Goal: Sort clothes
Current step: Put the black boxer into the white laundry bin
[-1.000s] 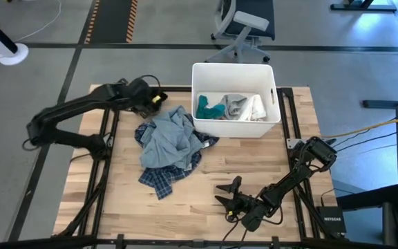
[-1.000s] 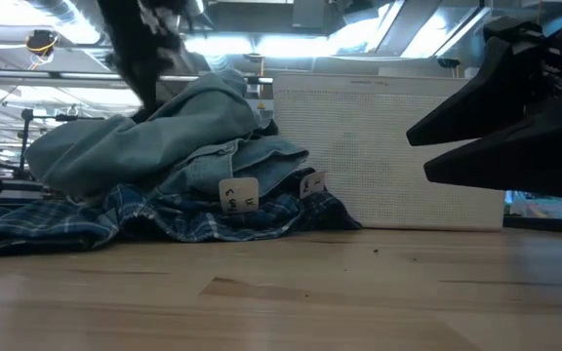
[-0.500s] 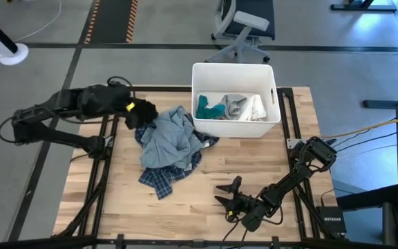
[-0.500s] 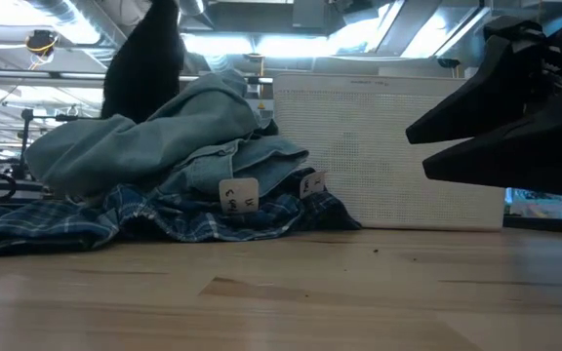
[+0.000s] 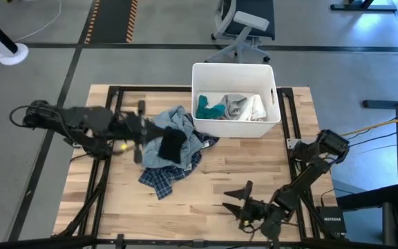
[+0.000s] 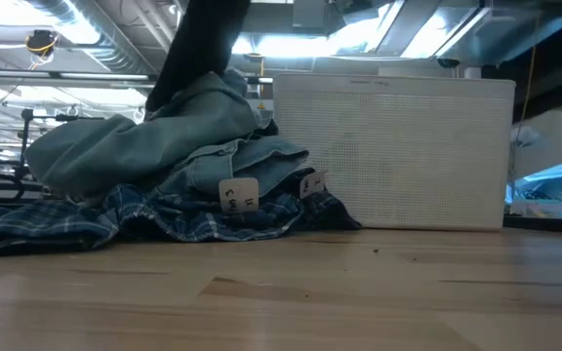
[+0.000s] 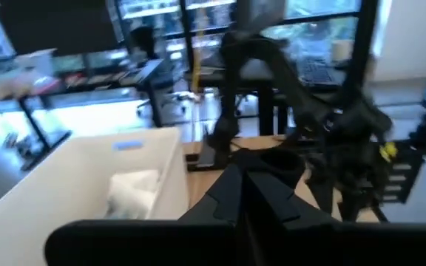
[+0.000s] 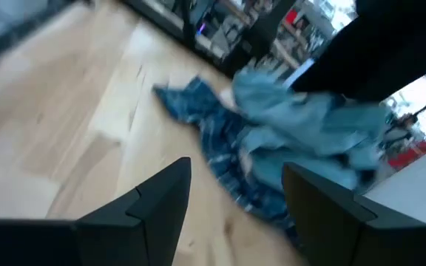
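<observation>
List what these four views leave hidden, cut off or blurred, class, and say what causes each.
- Left gripper: high view, motion-blurred over the pile; a black garment covers its tip.
- White tags: low view, writing too small.
- White bin: low view, wall hides contents.
- Dark blue plaid garment: high view, largely under the light blue-grey garment.

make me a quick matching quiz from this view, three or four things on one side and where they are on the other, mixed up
Things:
1. teal garment
2. dark blue plaid garment
3. black garment
4. right pincer

Places:
A. hanging from the shut left pincer over the pile
B. open, empty, near the table's front edge
C. inside the white bin
D. bottom of the pile on the table

Pairs: 1-C, 2-D, 3-A, 4-B
</observation>
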